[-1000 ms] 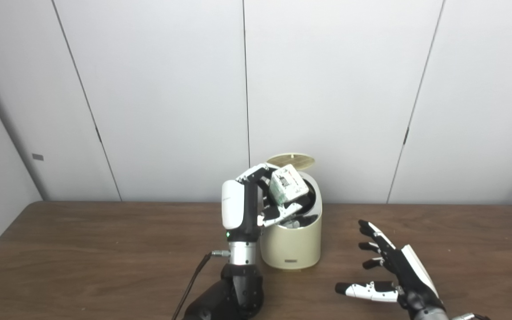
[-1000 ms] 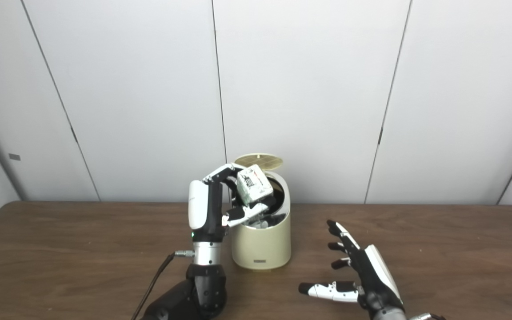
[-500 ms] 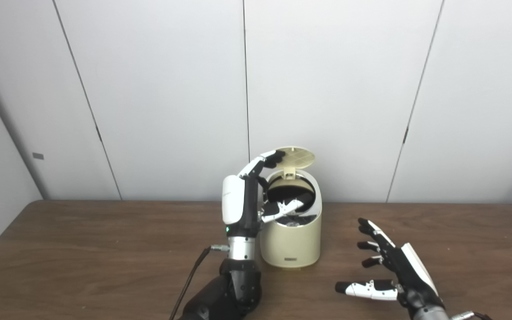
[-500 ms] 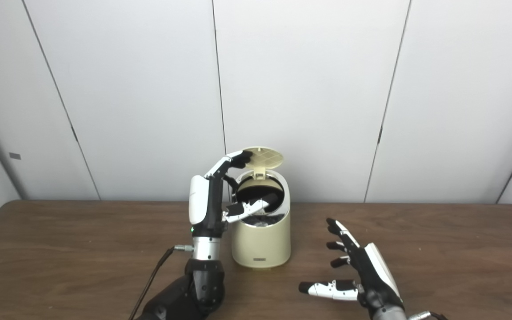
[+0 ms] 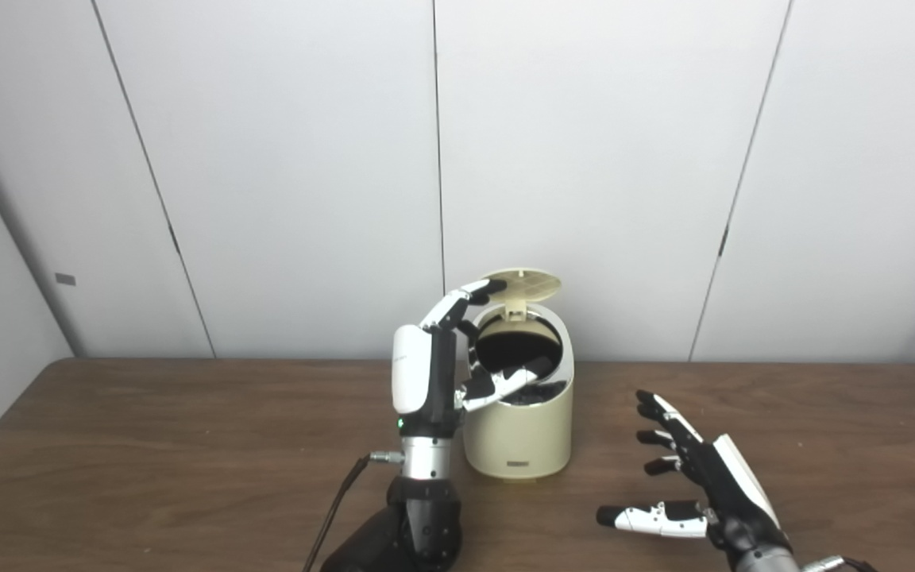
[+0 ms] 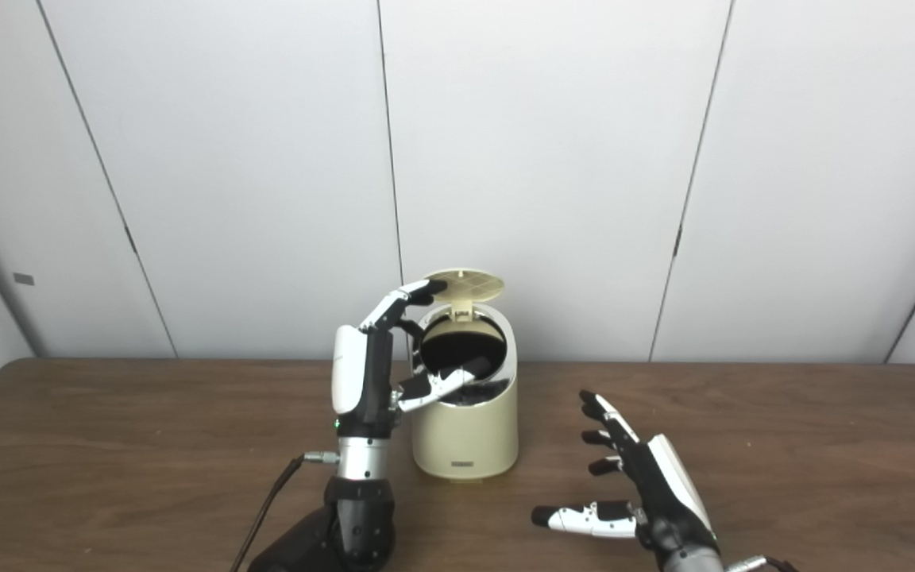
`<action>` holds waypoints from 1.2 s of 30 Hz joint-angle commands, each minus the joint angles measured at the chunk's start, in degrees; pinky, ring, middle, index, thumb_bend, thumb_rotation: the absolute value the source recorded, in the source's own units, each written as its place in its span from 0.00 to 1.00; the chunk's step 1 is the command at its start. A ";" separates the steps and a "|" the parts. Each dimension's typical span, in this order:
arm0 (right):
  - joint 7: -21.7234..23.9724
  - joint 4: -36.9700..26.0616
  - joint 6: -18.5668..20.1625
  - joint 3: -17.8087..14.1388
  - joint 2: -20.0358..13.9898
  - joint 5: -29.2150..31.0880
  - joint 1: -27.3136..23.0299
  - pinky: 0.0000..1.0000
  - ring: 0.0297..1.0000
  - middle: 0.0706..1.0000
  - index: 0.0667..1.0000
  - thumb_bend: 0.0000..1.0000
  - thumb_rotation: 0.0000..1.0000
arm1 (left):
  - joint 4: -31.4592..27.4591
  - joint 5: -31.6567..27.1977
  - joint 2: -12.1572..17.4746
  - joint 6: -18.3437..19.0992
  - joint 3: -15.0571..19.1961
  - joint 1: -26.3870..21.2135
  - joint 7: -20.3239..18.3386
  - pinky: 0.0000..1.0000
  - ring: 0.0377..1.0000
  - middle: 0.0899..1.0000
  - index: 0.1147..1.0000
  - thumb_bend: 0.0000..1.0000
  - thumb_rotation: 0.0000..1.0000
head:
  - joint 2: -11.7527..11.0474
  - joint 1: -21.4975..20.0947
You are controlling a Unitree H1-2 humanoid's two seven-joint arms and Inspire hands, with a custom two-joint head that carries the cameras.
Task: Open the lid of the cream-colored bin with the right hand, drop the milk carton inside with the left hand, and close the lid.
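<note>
The cream-colored bin (image 5: 517,433) stands on the wooden table, its round lid (image 5: 523,282) tipped up at the back and the dark opening showing. No milk carton is visible anywhere; the inside of the bin is dark. My left hand (image 5: 445,361) stands upright at the bin's left side, open, with fingers spread over the rim and its thumb across the opening. My right hand (image 5: 692,485) hovers low over the table to the right of the bin, open and empty, fingers spread.
The brown table (image 5: 148,445) runs wide on both sides of the bin. White wall panels (image 5: 267,159) stand close behind it. A black cable (image 5: 338,508) trails from my left wrist toward the front edge.
A second ago my left hand held the milk carton over the opening; it let go and the carton dropped out of sight. The left hand has since drawn slightly left. The right hand barely moved.
</note>
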 commanded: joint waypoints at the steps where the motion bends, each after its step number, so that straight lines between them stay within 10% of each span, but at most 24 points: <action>1: -0.62 -1.67 -1.20 -0.44 -0.11 0.11 -1.83 0.63 0.81 0.91 0.92 0.79 0.19 | -2.07 0.09 0.83 1.08 -0.22 -0.57 -0.46 0.51 0.56 0.61 0.60 0.80 0.13 | 0.02 -0.02; 19: -0.40 -1.38 -0.94 -0.12 0.03 -0.02 -2.26 0.66 0.81 0.90 0.91 0.81 0.23 | -19.44 -0.98 7.04 1.08 2.23 5.43 -1.88 0.43 0.46 0.50 0.51 0.71 0.05 | -0.01 0.61; 29: -0.11 -1.38 -1.34 -0.20 -0.20 0.33 -2.18 0.63 0.79 0.90 0.91 0.80 0.23 | -33.59 -26.89 11.64 1.20 13.27 12.72 -37.94 0.66 0.72 0.76 0.74 0.75 0.14 | 0.24 1.00; 36: 0.27 -1.65 -1.49 -0.46 -0.42 1.18 -2.35 0.64 0.81 0.90 0.91 0.79 0.21 | -39.03 -32.31 14.77 9.84 21.47 16.95 -52.55 0.61 0.70 0.74 0.77 0.75 0.14 | 0.37 1.05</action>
